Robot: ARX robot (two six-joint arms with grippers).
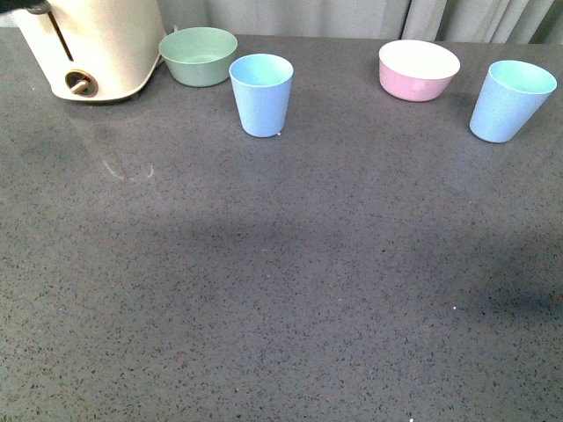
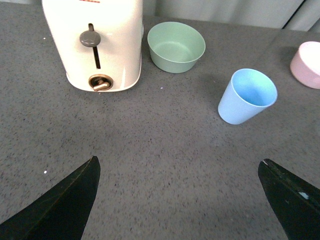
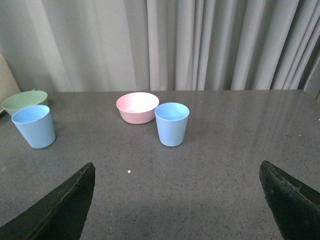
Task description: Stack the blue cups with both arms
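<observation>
Two light blue cups stand upright on the dark grey table. One blue cup (image 1: 260,94) is at the back left of centre, beside the green bowl; it shows in the left wrist view (image 2: 246,96) and the right wrist view (image 3: 34,126). The other blue cup (image 1: 511,100) is at the far right, next to the pink bowl; it shows in the right wrist view (image 3: 172,123). My left gripper (image 2: 180,167) is open and empty, well short of its cup. My right gripper (image 3: 177,172) is open and empty, short of its cup. Only a tip of my left gripper shows in the front view.
A cream toaster (image 1: 88,44) stands at the back left, with a green bowl (image 1: 198,55) beside it. A pink bowl (image 1: 418,69) sits at the back right. Grey curtains (image 3: 200,45) hang behind the table's far edge.
</observation>
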